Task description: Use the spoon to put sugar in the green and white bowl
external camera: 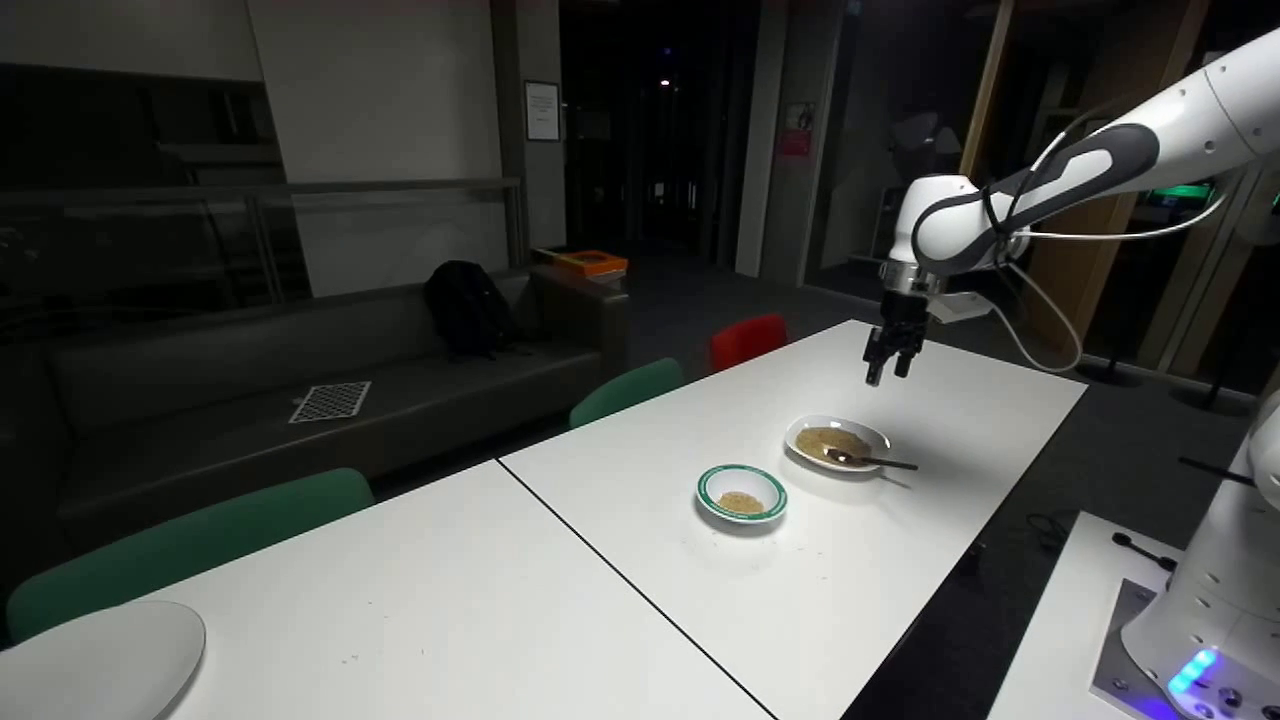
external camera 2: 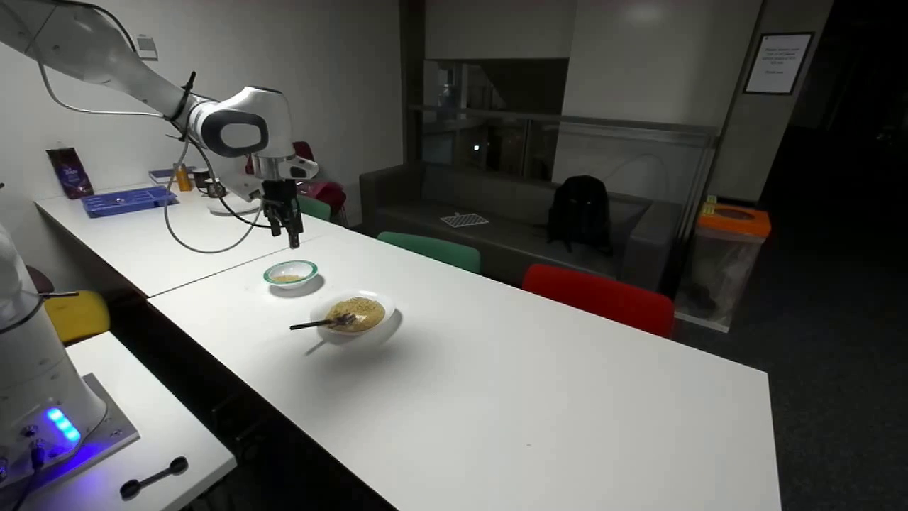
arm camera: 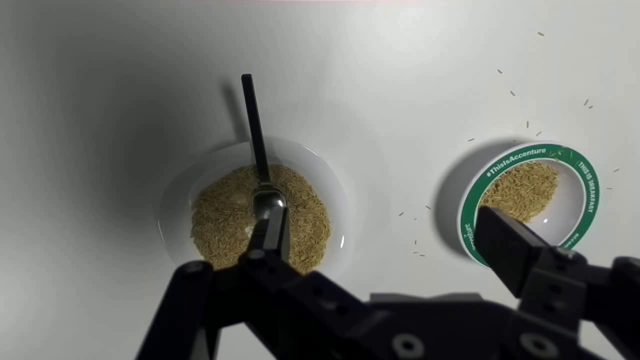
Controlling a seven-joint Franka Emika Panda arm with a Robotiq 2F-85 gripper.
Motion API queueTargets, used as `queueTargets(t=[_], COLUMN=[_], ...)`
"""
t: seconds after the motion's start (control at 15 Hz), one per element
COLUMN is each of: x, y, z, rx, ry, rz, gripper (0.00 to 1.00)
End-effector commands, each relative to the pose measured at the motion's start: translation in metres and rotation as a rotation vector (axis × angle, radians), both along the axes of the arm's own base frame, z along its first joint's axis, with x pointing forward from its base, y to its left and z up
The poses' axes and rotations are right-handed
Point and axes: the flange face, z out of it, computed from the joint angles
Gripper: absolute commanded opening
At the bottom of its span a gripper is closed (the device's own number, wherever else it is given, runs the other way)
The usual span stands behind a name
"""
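We see a smooth white jointed arm (external camera: 1195,110), dark-grey oval bands (external camera: 1137,148), a thin pale looping cable (external camera: 1120,237), black straps (external camera 2: 186,97), a silver metal wrist collar (external camera 2: 267,169), a black two-fingered gripper (external camera: 888,374) with round pale-rimmed screws (arm camera: 408,346), a rounded white base (external camera: 1215,580) with glowing blue lights (external camera: 1192,671)

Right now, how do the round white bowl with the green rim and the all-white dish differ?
The round white green-rimmed bowl bears printed lettering; the all-white dish shows none.
The dish is larger than the bowl.
A dark-handled spoon rests in the dish; none in the bowl.
Shared: both stand on the white table and hold tan grain.
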Motion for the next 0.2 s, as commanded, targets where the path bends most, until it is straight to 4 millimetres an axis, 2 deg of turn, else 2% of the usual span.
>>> queueTargets(t=[0.0, 0.13], x=[0.0004, 0.0021], y=[-0.0002, -0.0011], z=[-0.0024, -0.0082], rx=[0.001, 0.001], ry=[0.006, 0.018], rz=[0.0, -0.002], gripper=[1.0, 1.0])
